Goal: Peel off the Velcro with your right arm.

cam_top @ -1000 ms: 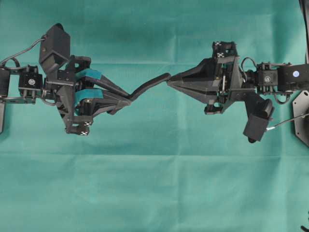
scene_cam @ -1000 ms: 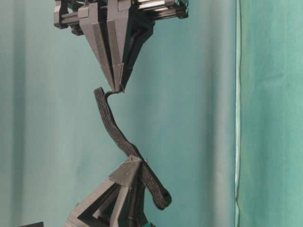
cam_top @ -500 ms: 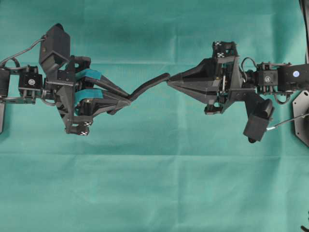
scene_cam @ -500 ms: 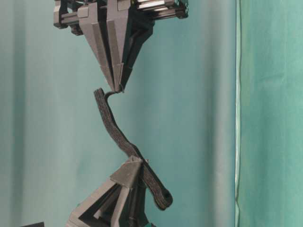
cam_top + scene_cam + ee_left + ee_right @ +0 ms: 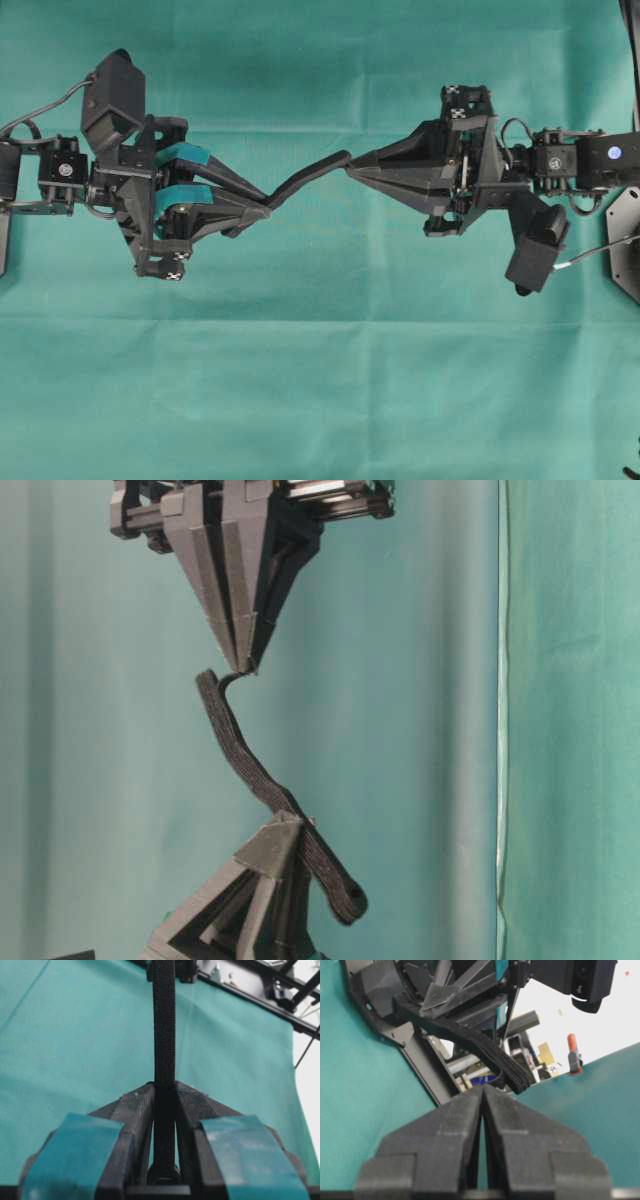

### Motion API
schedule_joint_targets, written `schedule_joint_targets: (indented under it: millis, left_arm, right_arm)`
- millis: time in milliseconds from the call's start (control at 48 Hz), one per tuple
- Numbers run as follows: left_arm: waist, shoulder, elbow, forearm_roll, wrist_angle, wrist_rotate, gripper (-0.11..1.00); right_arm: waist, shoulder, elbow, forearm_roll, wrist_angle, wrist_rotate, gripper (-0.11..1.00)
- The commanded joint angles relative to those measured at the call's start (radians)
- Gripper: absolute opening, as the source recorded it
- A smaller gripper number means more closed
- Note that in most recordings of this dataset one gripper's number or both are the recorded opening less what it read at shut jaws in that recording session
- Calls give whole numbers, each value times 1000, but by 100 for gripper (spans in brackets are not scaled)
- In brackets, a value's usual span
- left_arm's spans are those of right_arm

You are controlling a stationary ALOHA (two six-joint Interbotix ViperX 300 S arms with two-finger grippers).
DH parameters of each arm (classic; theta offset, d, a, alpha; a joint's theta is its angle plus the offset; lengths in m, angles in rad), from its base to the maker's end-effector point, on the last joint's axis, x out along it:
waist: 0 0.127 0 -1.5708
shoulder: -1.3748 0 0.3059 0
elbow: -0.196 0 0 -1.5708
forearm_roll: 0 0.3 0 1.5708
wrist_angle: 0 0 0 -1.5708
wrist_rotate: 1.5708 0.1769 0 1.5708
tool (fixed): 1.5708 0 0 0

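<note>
Velcro (image 5: 305,176) is hanging in the air above the green bench (image 5: 320,380), stretched between both pincers. Left pincer (image 5: 266,208) is clamping its lower stretch; right pincer (image 5: 349,169) is pinching the peeled top tab. Against the earlier frames, almost nothing is changing; the right pincer is edging slightly away.

This is a robotics lab. A plain teal cloth (image 5: 320,400) covers the whole worktop, and two black robot arms face each other above it. Past the worktop's far edge, the right wrist view shows a metal frame (image 5: 427,1067) and an orange-handled clamp (image 5: 574,1055) gripping the edge, with blurred equipment behind.
</note>
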Motion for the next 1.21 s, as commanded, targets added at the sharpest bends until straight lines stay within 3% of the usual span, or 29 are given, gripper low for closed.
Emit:
schedule_joint_targets:
  millis: [0, 479, 771, 1188]
  left_arm:
    - [2, -18, -5, 0, -11, 0, 10]
    - [2, -18, -5, 0, -11, 0, 10]
    - [2, -18, -6, 0, -11, 0, 10]
    - [3, -18, -3, 0, -25, 2, 10]
  right_arm:
    - [2, -31, -3, 3, -5, 2, -9]
    - [3, -57, 14, 5, 6, 5, -8]
    - [2, -57, 12, 6, 2, 3, 10]
    - [3, -26, -14, 5, 0, 2, 9]
